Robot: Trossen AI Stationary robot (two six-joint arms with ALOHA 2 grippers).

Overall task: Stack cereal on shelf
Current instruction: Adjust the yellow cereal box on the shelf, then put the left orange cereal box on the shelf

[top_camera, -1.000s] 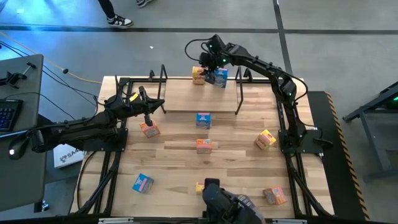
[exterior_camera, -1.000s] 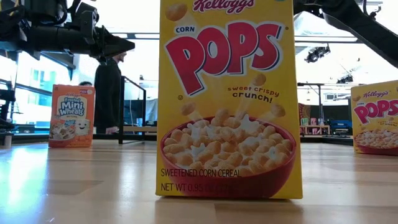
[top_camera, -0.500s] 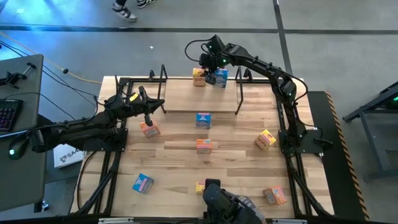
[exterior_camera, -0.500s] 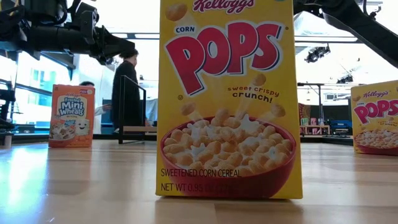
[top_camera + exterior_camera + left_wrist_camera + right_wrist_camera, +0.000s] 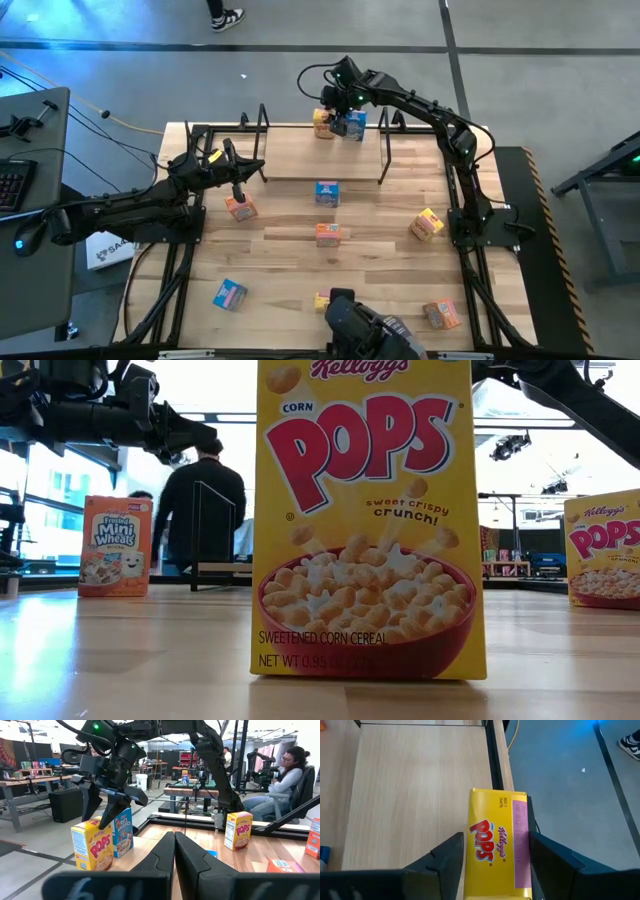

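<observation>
A yellow Pops cereal box (image 5: 322, 122) stands at the far edge of the shelf's light board (image 5: 300, 155), right beside a blue Rice Krispies box (image 5: 353, 124). My right gripper (image 5: 333, 112) reaches over the far edge and is opening around the yellow box (image 5: 496, 847). Both boxes also show in the left wrist view (image 5: 95, 845). My left gripper (image 5: 238, 182) is shut and empty, above an orange box (image 5: 240, 207) near the shelf's left uprights (image 5: 255, 128). My right gripper has the yellow box loosely between its two fingers (image 5: 451, 857), near the box's top. The fingers come from above, pointing down. The box stands upright with its bottom on the shelf board (image 5: 92, 867).
Loose boxes lie on the tabletop: blue (image 5: 327, 192), orange (image 5: 328, 234), yellow (image 5: 427, 224), blue (image 5: 229, 294), orange (image 5: 441, 314), and yellow (image 5: 365, 520) right before the low camera. A person (image 5: 200, 500) stands beyond the far edge.
Neither arm has visibly moved and no box has changed place. A person beyond the table's far edge has walked toward the right.
</observation>
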